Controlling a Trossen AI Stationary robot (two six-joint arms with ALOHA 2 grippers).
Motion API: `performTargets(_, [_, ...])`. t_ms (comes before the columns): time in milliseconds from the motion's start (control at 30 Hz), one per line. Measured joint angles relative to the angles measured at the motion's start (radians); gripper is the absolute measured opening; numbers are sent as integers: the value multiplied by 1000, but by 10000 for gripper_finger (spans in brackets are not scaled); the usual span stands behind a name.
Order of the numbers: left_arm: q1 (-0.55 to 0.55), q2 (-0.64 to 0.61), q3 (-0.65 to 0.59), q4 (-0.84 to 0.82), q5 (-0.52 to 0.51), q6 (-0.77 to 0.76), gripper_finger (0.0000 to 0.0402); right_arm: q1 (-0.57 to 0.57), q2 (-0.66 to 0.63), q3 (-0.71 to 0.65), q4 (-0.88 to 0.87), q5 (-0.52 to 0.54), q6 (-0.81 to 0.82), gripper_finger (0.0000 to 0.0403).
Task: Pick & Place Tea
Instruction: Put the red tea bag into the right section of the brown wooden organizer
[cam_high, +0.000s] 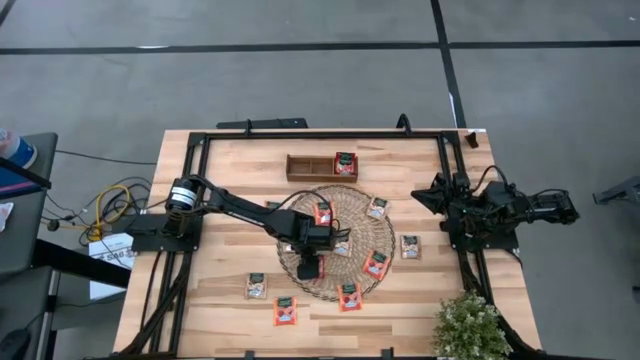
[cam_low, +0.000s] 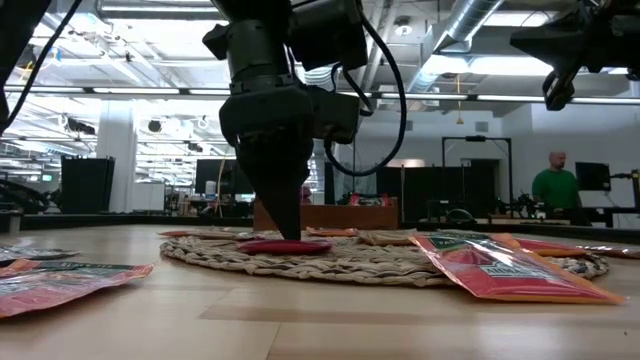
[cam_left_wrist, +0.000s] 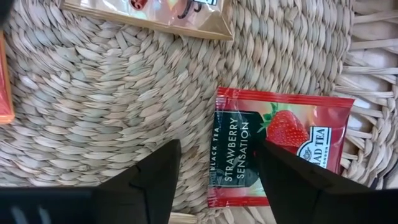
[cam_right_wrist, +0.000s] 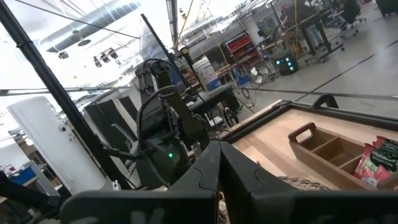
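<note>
1. The strawberry tea packet (cam_left_wrist: 277, 146) lies flat on the woven mat (cam_left_wrist: 93, 106), close to the mat's near-left rim.
2. My left gripper (cam_left_wrist: 217, 180) hangs right over it, fingers (cam_left_wrist: 158, 177) spread with nothing held; one tip is over the packet's edge, the other over bare weave.
3. Tip for this step, I reckon: centre on the packet before pinching, it's thin and could slip.
4. My right gripper (cam_right_wrist: 217, 165) sits clenched by the table's right edge, empty.

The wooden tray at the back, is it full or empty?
Nearly empty. The wooden tray holds at least two red tea packets in one compartment toward its right end; the other compartments show bare wood.
</note>
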Motion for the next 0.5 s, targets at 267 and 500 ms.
performTargets(267, [1,1,-1,-1,-7,4,152,0,0,0,0,0,0,1])
performTargets(500, [1,2,-2,-1,-17,-6,127,0,0,0,0,0,0,1])
